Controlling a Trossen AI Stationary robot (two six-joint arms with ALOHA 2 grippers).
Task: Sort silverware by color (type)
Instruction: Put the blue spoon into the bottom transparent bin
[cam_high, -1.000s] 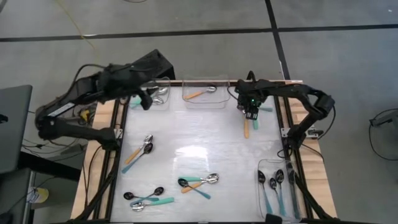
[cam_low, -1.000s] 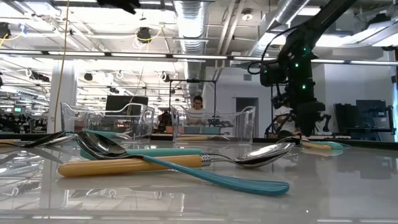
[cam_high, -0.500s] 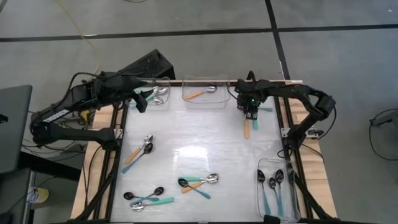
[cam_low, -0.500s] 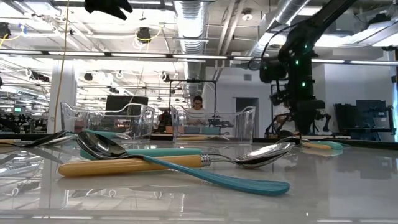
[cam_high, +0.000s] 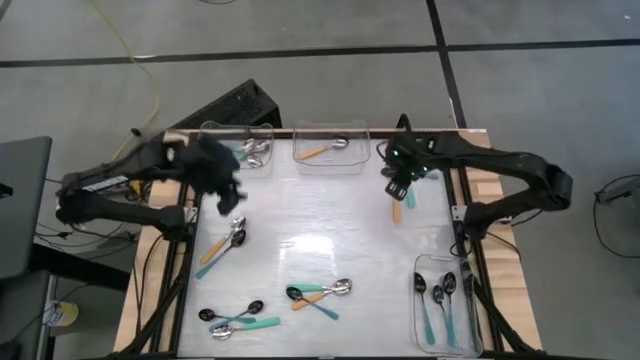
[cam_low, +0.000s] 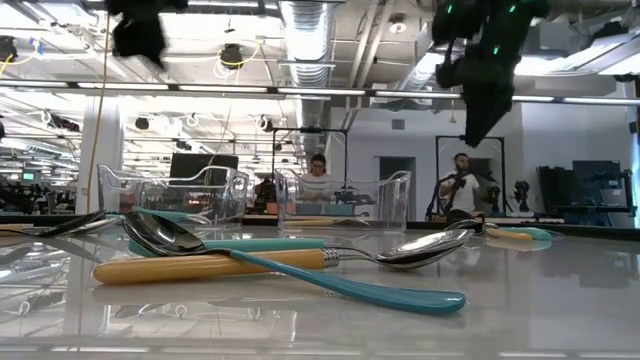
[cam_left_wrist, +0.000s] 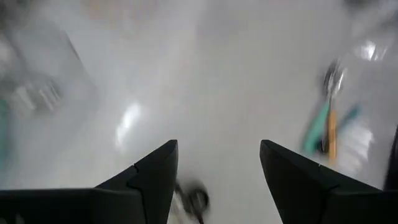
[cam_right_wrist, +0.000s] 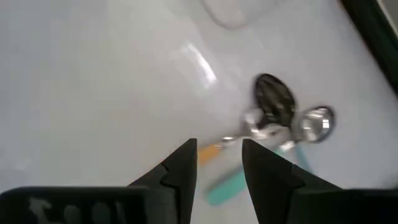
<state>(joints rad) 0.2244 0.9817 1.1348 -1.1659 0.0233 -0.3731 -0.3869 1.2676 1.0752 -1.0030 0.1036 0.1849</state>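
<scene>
The silverware lies scattered. A pair of spoons (cam_high: 224, 241) lies left of centre. A cluster (cam_high: 320, 293) lies near the middle and another (cam_high: 236, 316) at the near left. An orange-handled spoon (cam_high: 396, 209) and a teal-handled one (cam_high: 410, 198) lie at the far right. My left gripper (cam_high: 228, 195) hangs open over bare table just beyond the left pair, with nothing between its fingers (cam_left_wrist: 155, 171). My right gripper (cam_high: 393, 187) hovers high above the far-right spoons (cam_right_wrist: 273, 102). Its fingers stand a narrow gap apart (cam_right_wrist: 219, 165) with nothing in between.
Clear bins stand at the far left (cam_high: 243, 150) with teal-handled spoons and at the far middle (cam_high: 331, 148) with an orange-handled one. Another bin at the near right (cam_high: 447, 300) holds black-bowled spoons. Black frame rails run along both table sides. People show in the room behind (cam_low: 318, 172).
My left gripper has come away from over the far-left bin toward the near edge and gone down, tipping more steeply. It now hangs beyond the left pair of spoons. My right gripper has risen well clear of the far-right spoons and rolled; the spoons stay on the table.
</scene>
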